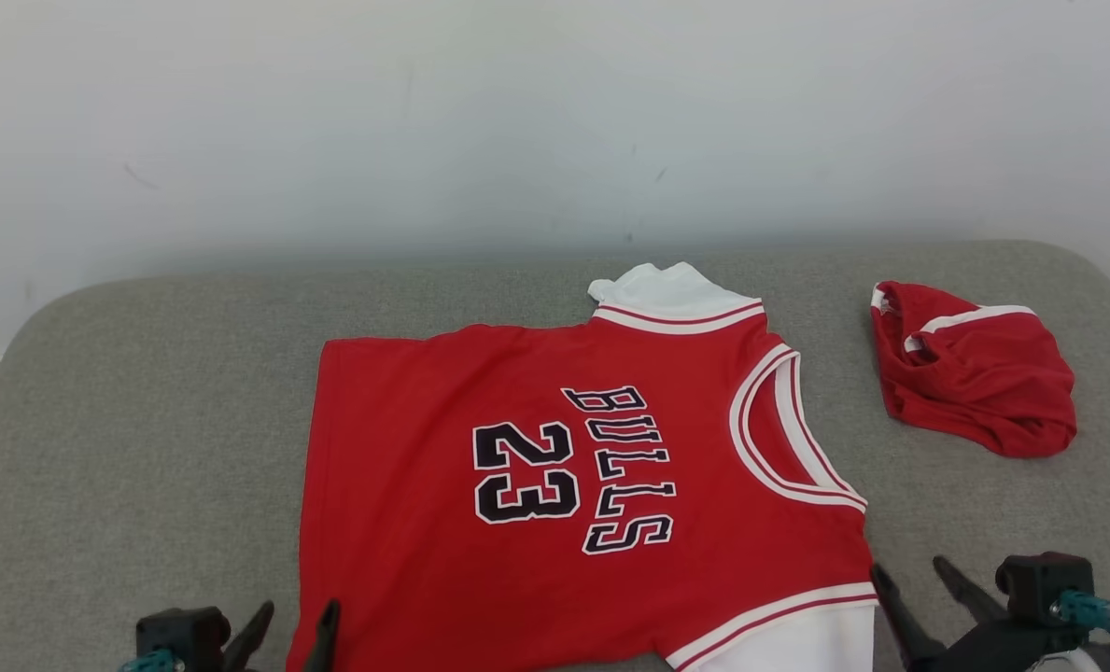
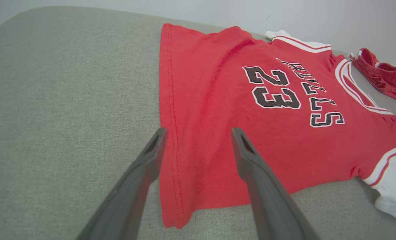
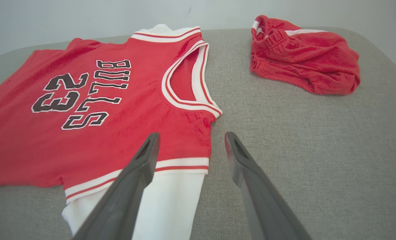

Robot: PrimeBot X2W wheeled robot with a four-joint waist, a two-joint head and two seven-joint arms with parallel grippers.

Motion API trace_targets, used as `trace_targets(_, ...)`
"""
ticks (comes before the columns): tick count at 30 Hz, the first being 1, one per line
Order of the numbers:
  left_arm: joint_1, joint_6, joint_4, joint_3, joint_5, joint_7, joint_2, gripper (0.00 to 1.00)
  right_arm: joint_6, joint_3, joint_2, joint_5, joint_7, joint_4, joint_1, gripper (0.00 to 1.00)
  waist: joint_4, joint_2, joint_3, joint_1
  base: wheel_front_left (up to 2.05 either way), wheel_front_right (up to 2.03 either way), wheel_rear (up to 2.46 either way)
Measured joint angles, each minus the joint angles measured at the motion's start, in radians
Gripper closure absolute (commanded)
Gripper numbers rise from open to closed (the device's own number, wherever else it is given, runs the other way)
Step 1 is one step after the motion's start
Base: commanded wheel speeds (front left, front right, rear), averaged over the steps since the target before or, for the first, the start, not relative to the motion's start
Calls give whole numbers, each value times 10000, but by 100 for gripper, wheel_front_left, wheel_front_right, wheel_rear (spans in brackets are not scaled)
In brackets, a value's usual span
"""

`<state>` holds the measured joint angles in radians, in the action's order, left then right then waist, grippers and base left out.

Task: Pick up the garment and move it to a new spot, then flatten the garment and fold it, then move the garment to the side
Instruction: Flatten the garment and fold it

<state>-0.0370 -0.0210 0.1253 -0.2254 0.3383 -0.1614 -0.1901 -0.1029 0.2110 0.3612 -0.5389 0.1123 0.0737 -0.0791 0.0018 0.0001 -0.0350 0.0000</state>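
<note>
Apart, empty: left gripper (image 1: 301,607) and right gripper (image 1: 907,565) should pinch the Bulls 23 jersey (image 1: 405,420) evenly along the bench's (image 1: 144,420) near edge.

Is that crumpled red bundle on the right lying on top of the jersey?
No, the red bundle lies apart from the jersey, with a strip of bare grey cushion between them.

Red "BULLS 23" jersey (image 1: 555,485), flat, sideways

The head camera looks down on the flat red white-trimmed jersey (image 1: 405,485); both wrist cameras sit low at its near edge (left by hem (image 2: 171,133), right by sleeve (image 3: 171,200)), sharing its number (image 1: 526,471).
</note>
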Motion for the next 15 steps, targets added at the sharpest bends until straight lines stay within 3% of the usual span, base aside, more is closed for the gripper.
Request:
trace_targets(5, -178, 188, 219, -134, 303, -642, 46, 0, 157, 215, 42, -255, 742, -63, -344, 0, 4, 0, 126, 0, 0, 0, 0)
trace_targets(15, -290, 205, 600, -190, 493, -1789, -54, 0, 151, 378, 169, -761, 2130, -251, -616, 0, 26, 0, 565, 0, 0, 0, 0)
